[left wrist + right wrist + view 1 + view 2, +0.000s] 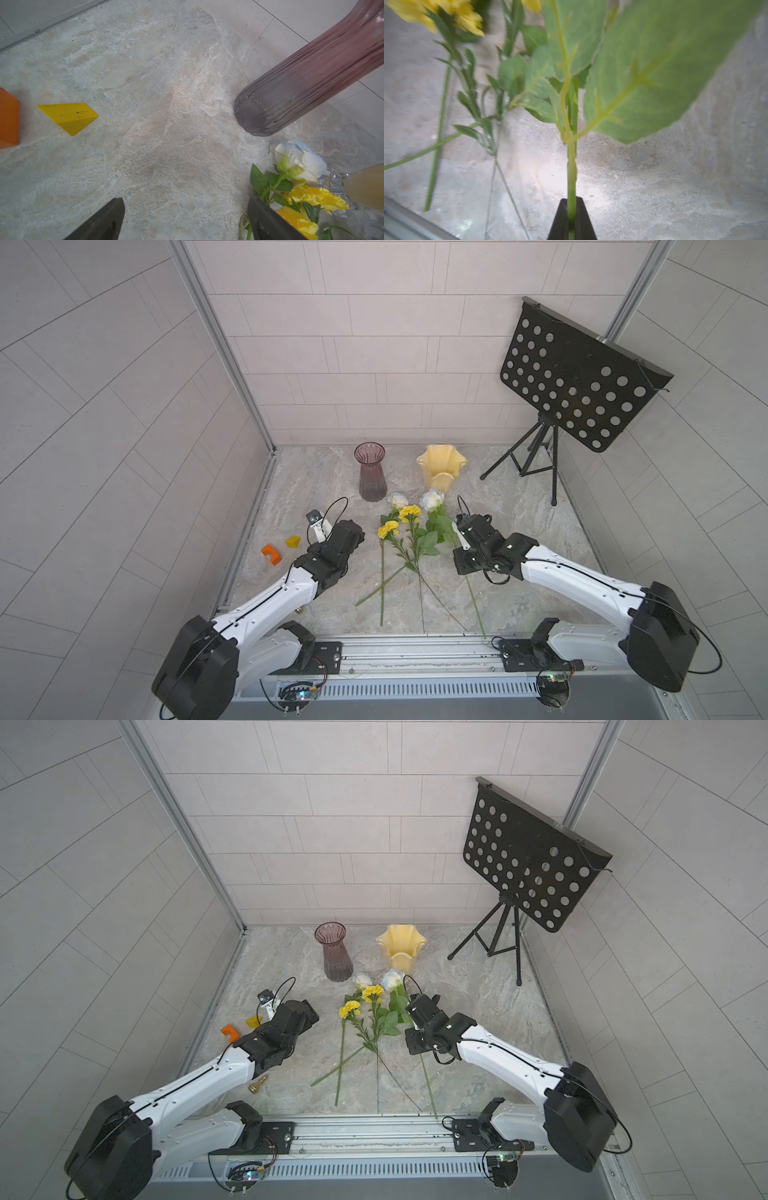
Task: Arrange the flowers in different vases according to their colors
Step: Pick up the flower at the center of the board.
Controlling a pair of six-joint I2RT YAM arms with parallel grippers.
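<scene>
right gripper point(571, 200) is pinching the white rose point(432, 499) just under its leaves, probably leaving bare stem free for the purple vase point(371, 472), left gripper point(186, 200) hanging wide open.

Finish notes, tabletop
purple vase point(370, 472): ribbed translucent glass, glossy. yellow vase point(441, 466): smooth, glossy, clear glass foot. rose stem point(572, 176): waxy plastic; leaf point(654, 72): cloth-like, matt. tabletop point(498, 497): stone-look, matt, mottled. yellow block point(68, 117): painted, scuffed. music stand point(577, 381): matt black perforated metal.

I work in a lab test cell. Pale panel walls point(374, 323) and aluminium framing point(224, 349) box in my marbled tabletop point(316, 485).
</scene>
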